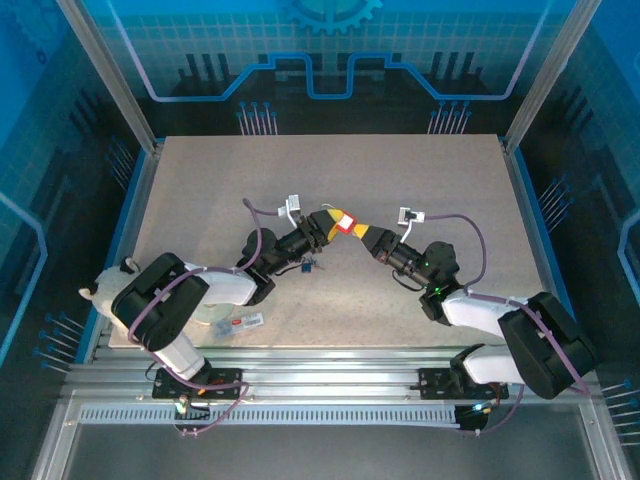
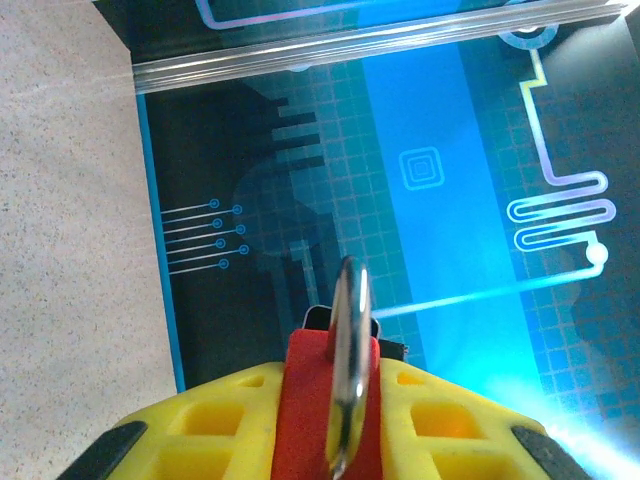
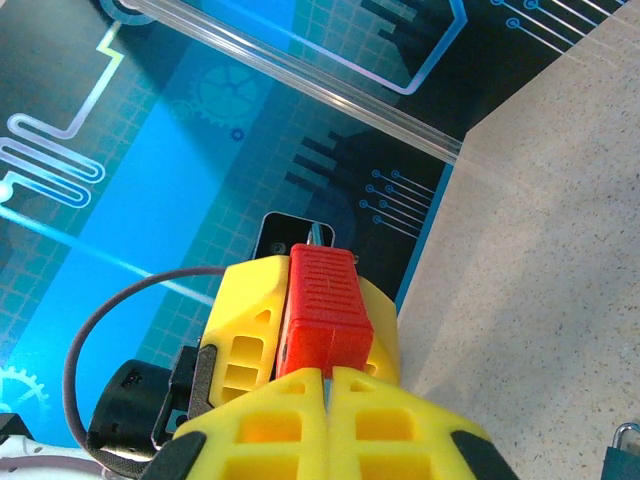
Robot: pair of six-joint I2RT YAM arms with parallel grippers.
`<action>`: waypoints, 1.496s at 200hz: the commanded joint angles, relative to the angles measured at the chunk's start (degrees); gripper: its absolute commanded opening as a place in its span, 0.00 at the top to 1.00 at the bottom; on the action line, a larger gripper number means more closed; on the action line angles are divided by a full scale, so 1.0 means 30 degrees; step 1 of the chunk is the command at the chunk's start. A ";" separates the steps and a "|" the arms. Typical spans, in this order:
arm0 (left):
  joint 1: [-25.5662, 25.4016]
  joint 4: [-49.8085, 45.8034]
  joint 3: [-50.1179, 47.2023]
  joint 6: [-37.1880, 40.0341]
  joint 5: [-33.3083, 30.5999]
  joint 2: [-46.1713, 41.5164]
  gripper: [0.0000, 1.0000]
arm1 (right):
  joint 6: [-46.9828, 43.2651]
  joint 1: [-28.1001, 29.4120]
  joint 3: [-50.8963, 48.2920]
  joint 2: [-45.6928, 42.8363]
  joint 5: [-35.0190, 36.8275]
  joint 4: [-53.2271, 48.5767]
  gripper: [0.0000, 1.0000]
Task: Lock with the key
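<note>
Over mid-table, left gripper point(image 1: 325, 222) and right gripper point(image 1: 365, 235) meet at the red lock point(image 1: 345, 222).
From above, the lock hangs between both, clear of the table point(image 1: 400, 170); a small dark item point(image 1: 308, 265) lies beneath. Left wrist: fingers clamp the lock, shackle point(image 2: 348, 320) standing up. Right wrist: fingers pressed together at the lock's end, and any key between them is hidden. A clean turn likely needs the left holding steady and the right twisting squarely in line.

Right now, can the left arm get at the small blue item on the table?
Probably not yet: the left end effector is shut on the red padlock, though nothing covers the small blue item.
</note>
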 commanded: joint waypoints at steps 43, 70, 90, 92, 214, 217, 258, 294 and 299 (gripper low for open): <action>-0.0129 0.1813 -0.0299 0.0291 -0.1348 -0.1145 1.00 | -0.0342 0.0857 -0.0615 0.0370 -0.0146 0.1051 1.00; -0.0144 0.1850 -0.0634 0.0399 -0.2040 -0.1352 1.00 | -0.0181 0.1153 -0.0779 0.0379 0.0170 0.1178 1.00; -0.0145 0.1828 -0.0727 0.0457 -0.2448 -0.1375 1.00 | -0.0208 0.1526 -0.0906 0.0387 0.0519 0.1208 1.00; -0.0147 0.1813 -0.0742 0.0468 -0.2491 -0.1365 1.00 | -0.0208 0.1567 -0.0912 0.0374 0.0535 0.1208 1.00; 0.0489 0.1813 -0.1104 0.0328 -0.4446 -0.1147 1.00 | -0.0020 0.2059 -0.1644 -0.0097 0.1830 0.0717 1.00; 0.0503 0.1826 -0.1108 0.0325 -0.4486 -0.1126 1.00 | -0.0042 0.2045 -0.1687 -0.0131 0.1860 0.0696 1.00; 0.1013 0.1828 -0.1022 0.0136 -0.4809 -0.1029 1.00 | -0.0100 0.2118 -0.2002 -0.0579 0.2103 0.0369 1.00; 0.1206 0.1828 -0.0933 0.0062 -0.5043 -0.0982 1.00 | -0.0173 0.2159 -0.2113 -0.0828 0.2242 0.0102 1.00; 0.1242 0.1839 -0.0893 0.0084 -0.5116 -0.1008 1.00 | -0.0203 0.2162 -0.2116 -0.0839 0.2265 0.0094 1.00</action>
